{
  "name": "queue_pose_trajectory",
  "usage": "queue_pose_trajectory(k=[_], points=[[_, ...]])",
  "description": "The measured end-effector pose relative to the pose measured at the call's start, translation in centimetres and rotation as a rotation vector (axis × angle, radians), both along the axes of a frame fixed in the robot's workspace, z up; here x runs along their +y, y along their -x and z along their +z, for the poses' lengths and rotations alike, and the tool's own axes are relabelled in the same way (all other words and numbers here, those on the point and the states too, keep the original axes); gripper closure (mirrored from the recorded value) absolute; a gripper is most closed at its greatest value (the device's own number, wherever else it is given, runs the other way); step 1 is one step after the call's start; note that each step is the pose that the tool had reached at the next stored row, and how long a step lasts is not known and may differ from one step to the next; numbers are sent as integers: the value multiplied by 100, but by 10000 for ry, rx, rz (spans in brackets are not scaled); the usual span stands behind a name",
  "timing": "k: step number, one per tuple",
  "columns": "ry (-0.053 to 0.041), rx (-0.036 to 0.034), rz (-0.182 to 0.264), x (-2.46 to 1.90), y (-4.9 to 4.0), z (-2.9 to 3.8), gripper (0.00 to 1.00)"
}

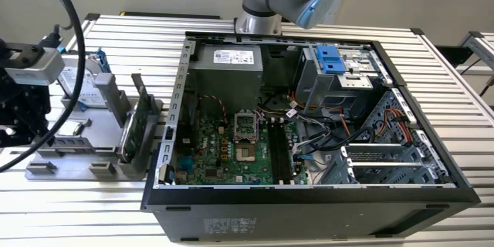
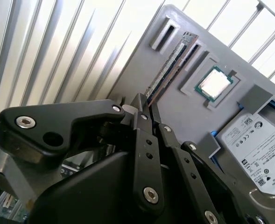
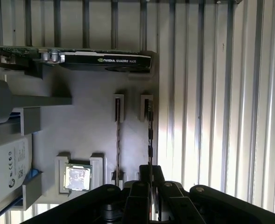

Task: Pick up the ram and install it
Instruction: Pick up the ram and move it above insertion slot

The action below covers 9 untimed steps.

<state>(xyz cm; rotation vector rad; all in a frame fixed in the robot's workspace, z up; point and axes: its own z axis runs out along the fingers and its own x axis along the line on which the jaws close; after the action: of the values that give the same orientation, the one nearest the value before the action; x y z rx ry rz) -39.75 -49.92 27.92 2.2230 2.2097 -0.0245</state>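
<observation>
Gripper (image 3: 150, 173) looks clamped down to us, its tips pinched on the near end of the ram (image 3: 149, 135) in both wrist views. The ram hangs on edge, lifted out of its slot on the gray holder tray (image 3: 90, 121), on the side nearest the slatted table (image 3: 221, 93). Another ram stick sits in its slot just beside it, then a processor chip (image 3: 77, 178) in its pocket. Further out we've got the graphics card (image 3: 104, 60) upright and the hard drive (image 3: 6, 163). The open PC case (image 1: 309, 201) sits well apart.

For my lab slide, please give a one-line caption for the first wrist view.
Claw at the ram, which is held on edge above a gray holder near a processor.
</observation>
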Motion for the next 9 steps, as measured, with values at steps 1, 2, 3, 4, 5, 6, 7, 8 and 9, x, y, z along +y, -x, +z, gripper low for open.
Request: queue_pose_trajectory(k=[1, 2, 3, 4, 5, 6, 7, 8, 9], points=[[0, 1, 0, 0, 0, 11, 100], [0, 0, 0, 0, 0, 22, 100], [0, 1, 0, 0, 0, 34, 100], [0, 0, 0, 0, 0, 44, 100], [0, 1, 0, 0, 0, 55, 100], [0, 0, 0, 0, 0, 65, 100], [0, 0, 0, 0, 0, 75, 100], [1, 1, 0, 0, 0, 86, 100], [0, 0, 0, 0, 0, 94, 100]])
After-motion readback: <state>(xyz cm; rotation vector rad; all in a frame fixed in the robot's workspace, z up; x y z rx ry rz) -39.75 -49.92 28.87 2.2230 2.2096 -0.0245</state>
